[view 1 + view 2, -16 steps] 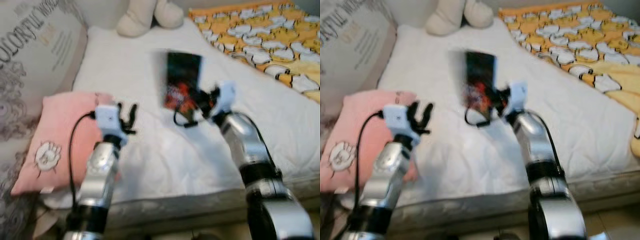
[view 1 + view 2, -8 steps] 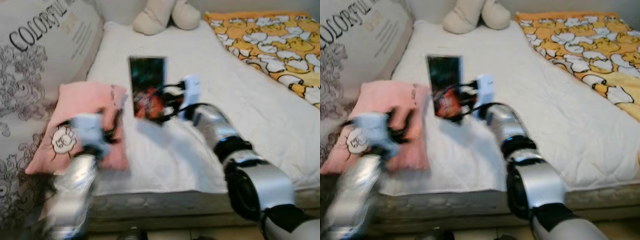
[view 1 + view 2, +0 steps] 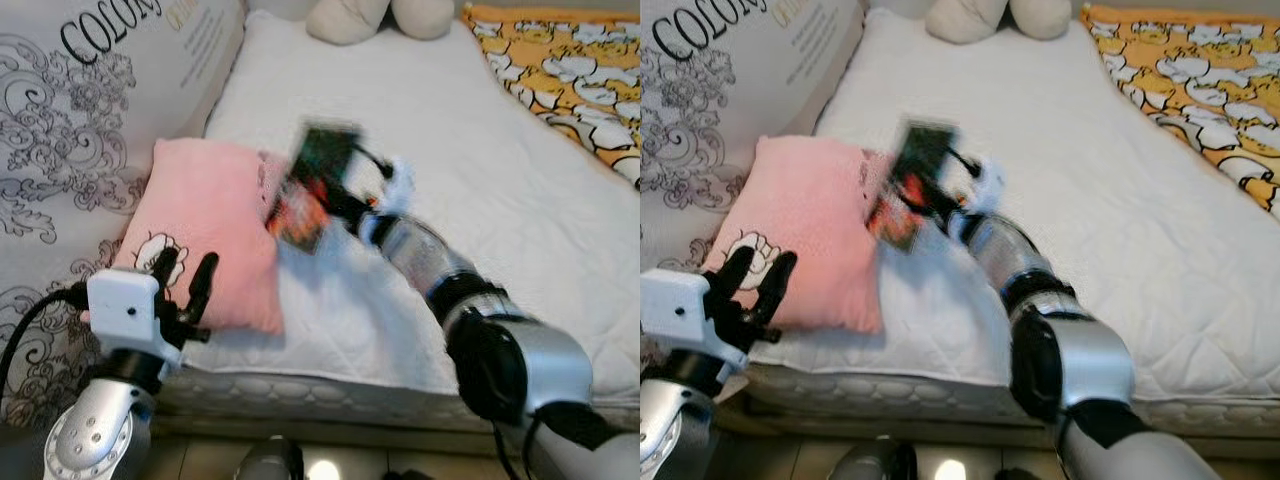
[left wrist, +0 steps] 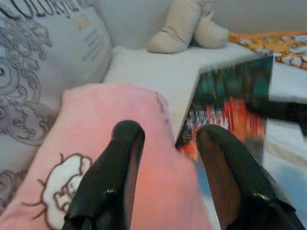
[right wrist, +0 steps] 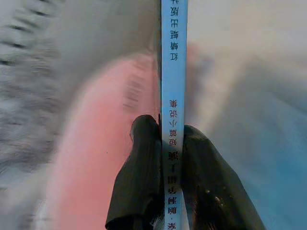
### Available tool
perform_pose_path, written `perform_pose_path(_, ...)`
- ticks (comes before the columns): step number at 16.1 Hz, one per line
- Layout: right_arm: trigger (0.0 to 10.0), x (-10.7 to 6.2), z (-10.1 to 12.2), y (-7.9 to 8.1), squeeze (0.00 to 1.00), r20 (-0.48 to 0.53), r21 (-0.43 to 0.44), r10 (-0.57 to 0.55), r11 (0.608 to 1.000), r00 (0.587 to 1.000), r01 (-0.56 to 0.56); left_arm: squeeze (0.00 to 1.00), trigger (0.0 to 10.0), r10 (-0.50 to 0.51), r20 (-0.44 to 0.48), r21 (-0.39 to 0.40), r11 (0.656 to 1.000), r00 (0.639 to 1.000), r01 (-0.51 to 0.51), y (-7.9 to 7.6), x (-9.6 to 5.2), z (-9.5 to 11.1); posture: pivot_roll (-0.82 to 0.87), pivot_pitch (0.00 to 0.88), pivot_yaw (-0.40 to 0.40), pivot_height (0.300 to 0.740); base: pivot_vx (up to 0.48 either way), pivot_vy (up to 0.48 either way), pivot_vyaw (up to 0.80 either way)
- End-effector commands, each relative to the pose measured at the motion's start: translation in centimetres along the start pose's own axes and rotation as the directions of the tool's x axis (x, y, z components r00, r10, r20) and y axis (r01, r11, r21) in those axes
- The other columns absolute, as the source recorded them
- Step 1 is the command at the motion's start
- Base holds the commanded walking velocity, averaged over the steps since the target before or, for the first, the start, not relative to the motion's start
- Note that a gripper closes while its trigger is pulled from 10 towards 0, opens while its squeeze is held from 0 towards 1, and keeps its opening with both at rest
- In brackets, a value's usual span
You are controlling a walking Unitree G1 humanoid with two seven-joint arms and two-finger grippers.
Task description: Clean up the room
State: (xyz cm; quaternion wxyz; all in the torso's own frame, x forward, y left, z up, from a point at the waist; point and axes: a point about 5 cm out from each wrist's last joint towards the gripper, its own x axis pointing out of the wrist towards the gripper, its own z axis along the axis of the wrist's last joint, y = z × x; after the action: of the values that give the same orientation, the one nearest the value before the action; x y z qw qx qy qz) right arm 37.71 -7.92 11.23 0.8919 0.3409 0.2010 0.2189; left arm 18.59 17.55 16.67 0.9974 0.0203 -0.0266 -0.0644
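Pink pillow [image 3: 205, 235] is lying on the bed [image 3: 480, 180] as the right claw [image 5: 165, 143], pinching a book [image 3: 315, 185] above it, is needing level carriage, left claw [image 4: 168, 153] spread.

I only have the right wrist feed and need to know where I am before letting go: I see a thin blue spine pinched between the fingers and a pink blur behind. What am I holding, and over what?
Observer: The right gripper is shut on a thin book with a dark green and red cover, held above the white mattress beside the pink pillow.
Operator: Where is the other arm?
Observer: The left gripper is open, raised at the bed's near edge, pointing at the pillow.
Operator: Anything else on the bed?
Observer: A cream plush toy at the far end and an orange patterned blanket on the robot's right.
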Motion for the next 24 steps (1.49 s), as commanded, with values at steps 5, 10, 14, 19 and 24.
perform_pose_path(5,0.0,-1.9,-2.7,-3.9,0.00,-0.186,-0.344,-0.184,0.932,0.965,0.112,0.00,10.0,-0.179,0.040,-0.059,0.982,0.983,0.181,-3.2,-0.3,1.7,0.26,0.173,0.061,0.740,0.000,0.000,0.00)
perform_pose_path(10,0.0,-2.4,-1.4,-4.7,0.00,-0.212,-0.575,-0.251,0.813,0.944,0.087,0.00,10.0,-0.326,0.001,-0.068,0.943,0.945,0.326,-5.4,-0.7,0.7,0.25,0.190,0.057,0.740,0.000,0.000,0.00)
perform_pose_path(14,0.0,-2.3,-0.6,-4.5,0.00,-0.160,-0.593,-0.265,0.796,0.951,0.122,0.00,10.0,-0.354,-0.019,-0.057,0.934,0.935,0.353,-5.3,-1.0,-0.1,0.24,0.193,0.058,0.740,0.000,0.000,0.00)
perform_pose_path(19,10.0,-2.2,-0.4,-4.6,1.00,-0.102,-0.619,-0.313,0.763,0.944,0.186,0.00,10.0,-0.327,-0.033,-0.043,0.945,0.945,0.325,-4.9,-1.1,-0.2,0.25,0.203,0.064,0.740,0.000,0.000,0.00)
perform_pose_path(24,10.0,-1.4,1.6,-3.0,1.00,-0.047,-0.762,-0.279,0.631,0.959,0.146,0.00,10.0,-0.308,-0.046,-0.057,0.951,0.950,0.305,-5.1,-1.5,-0.5,0.25,0.207,0.058,0.740,0.000,0.000,0.00)
